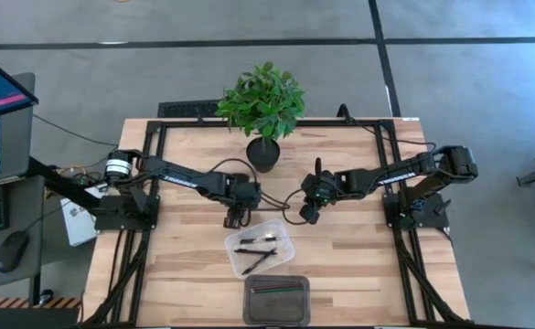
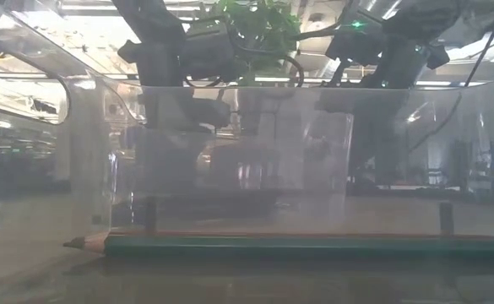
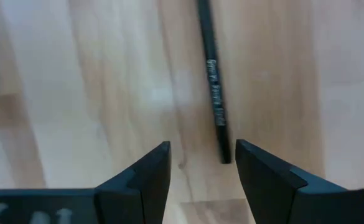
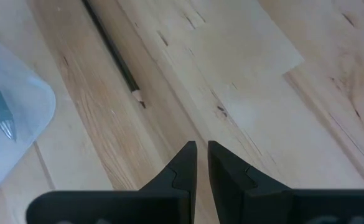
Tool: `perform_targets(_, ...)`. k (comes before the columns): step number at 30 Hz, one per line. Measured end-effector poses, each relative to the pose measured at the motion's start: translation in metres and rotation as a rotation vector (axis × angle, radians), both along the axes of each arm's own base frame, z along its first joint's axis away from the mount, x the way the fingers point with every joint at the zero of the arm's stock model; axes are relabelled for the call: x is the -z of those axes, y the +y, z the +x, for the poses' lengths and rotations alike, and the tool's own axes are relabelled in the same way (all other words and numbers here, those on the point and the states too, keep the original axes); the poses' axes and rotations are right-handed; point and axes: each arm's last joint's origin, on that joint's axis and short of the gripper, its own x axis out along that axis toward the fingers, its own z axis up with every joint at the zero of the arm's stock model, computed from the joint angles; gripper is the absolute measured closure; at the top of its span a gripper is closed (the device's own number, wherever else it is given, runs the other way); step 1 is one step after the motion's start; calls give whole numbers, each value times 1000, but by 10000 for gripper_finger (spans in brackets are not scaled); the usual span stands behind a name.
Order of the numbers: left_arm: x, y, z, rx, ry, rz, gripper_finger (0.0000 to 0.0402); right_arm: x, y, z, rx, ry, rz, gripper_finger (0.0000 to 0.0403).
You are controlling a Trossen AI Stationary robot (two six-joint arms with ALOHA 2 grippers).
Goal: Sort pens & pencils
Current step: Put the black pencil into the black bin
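A slim dark pencil (image 3: pixel 214 93) with pale lettering lies flat on the wood between the two grippers (image 1: pixel 272 208). My left gripper (image 3: pixel 201 163) is open just above the table, with the pencil's blunt end (image 3: pixel 224 157) between its fingers, nearer one finger; I see no contact. My right gripper (image 4: pixel 201 150) is slightly open and hovers a short way from the pencil's sharpened tip (image 4: pixel 139 101). Black pens (image 1: pixel 258 241) lie in a clear tray (image 1: pixel 283 256). Greenish and reddish pencils (image 1: pixel 276 291) lie in a dark tray (image 1: pixel 276 315); a green one (image 2: pixel 314 247) shows in the low view.
A potted plant (image 1: pixel 263 105) stands at the table's far side, behind both grippers. The clear tray sits just nearer than the grippers, the dark tray at the near edge. Bare wood lies to the left and right of the trays. A monitor, keyboard and mouse (image 1: pixel 11 249) stand off the table's left.
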Motion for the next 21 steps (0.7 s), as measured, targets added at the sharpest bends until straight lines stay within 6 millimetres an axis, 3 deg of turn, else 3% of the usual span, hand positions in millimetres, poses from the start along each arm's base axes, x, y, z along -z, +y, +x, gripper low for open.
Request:
perform_targets(6,0,-3,-1,44,11,-69,230,0,0,0,0,0,0,342)
perform_targets(15,19,-2,6,44,98,-78,230,0,0,0,0,0,0,342)
perform_targets(21,15,-1,11,64,109,-75,237,0,0,0,0,2,0,342)
